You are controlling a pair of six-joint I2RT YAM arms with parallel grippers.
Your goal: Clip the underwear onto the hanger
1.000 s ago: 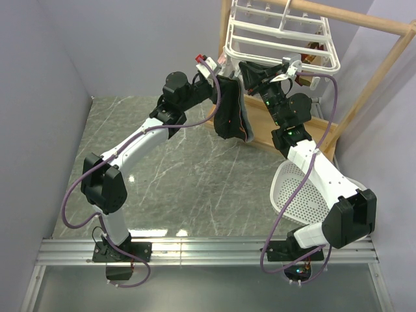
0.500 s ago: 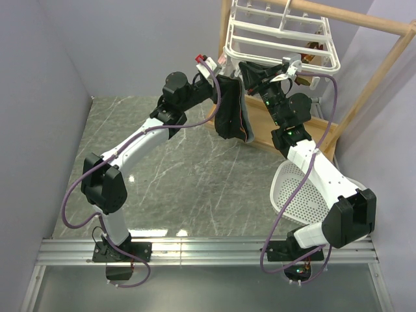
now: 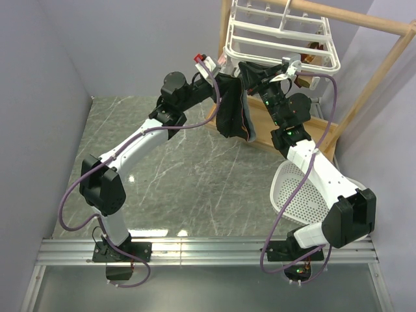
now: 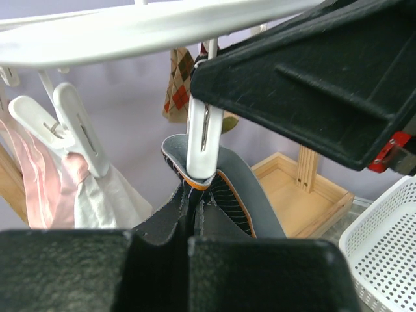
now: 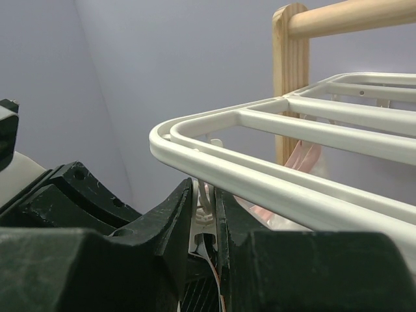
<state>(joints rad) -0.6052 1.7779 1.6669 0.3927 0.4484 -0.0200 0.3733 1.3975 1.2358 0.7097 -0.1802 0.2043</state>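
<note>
Left wrist view gives us the closest look at the underwear (image 4: 244,198): black fabric with orange trim, bunched and hanging under the near left corner of the hanger (image 4: 130,29), well above the table (image 3: 162,169). Its waistband edge rises to the lower tip of a white clip (image 4: 203,136) that hangs from the hanger, and we cannot tell whether that clip bites the fabric. The left gripper (image 4: 193,221) is closed tight on the fabric just under the clip. The right gripper (image 5: 207,218), reaching in from the right, has its fingers narrowed onto both sides of the clip's upper part, beneath the hanger's corner bar. Left of this hang further clips (image 4: 81,133) beside a pink and white garment (image 4: 58,188), and a brown checked item (image 4: 177,84) hangs farther back. From above, we see the hanger suspended from a wooden frame (image 3: 383,62) at the far right, with a white perforated basket (image 3: 302,192) on the table at the near right.
</note>
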